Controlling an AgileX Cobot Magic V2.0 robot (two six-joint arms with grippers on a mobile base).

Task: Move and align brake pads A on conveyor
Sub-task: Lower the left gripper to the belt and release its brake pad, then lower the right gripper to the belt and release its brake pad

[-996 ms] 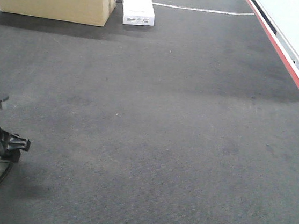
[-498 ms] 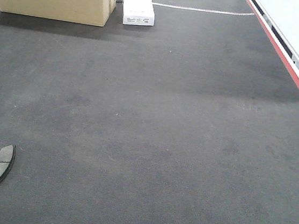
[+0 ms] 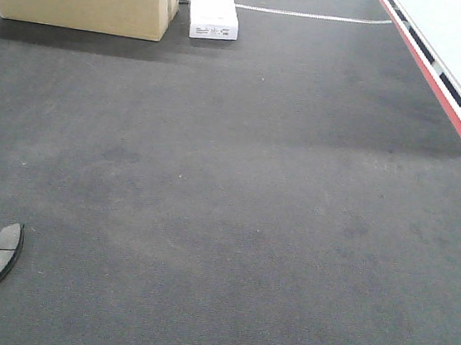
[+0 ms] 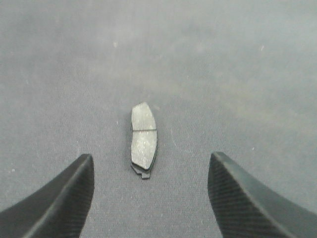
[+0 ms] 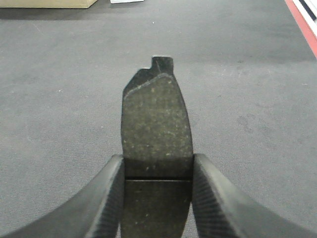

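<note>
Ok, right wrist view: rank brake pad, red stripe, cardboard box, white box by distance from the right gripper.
1. Brake pad, held in the right gripper.
2. Red stripe, ahead on the right.
3. Cardboard box, far left, and white box beside it: too close to call.

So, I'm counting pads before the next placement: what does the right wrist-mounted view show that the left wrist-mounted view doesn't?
Only the right wrist view: the right gripper shut on a held brake pad, its end tab pointing away, plus a red stripe and the edge of a cardboard box at the top. Only the left wrist view: a loose brake pad lying flat and untouched, framed by the open left gripper. Both: the dark conveyor belt underneath.
</note>
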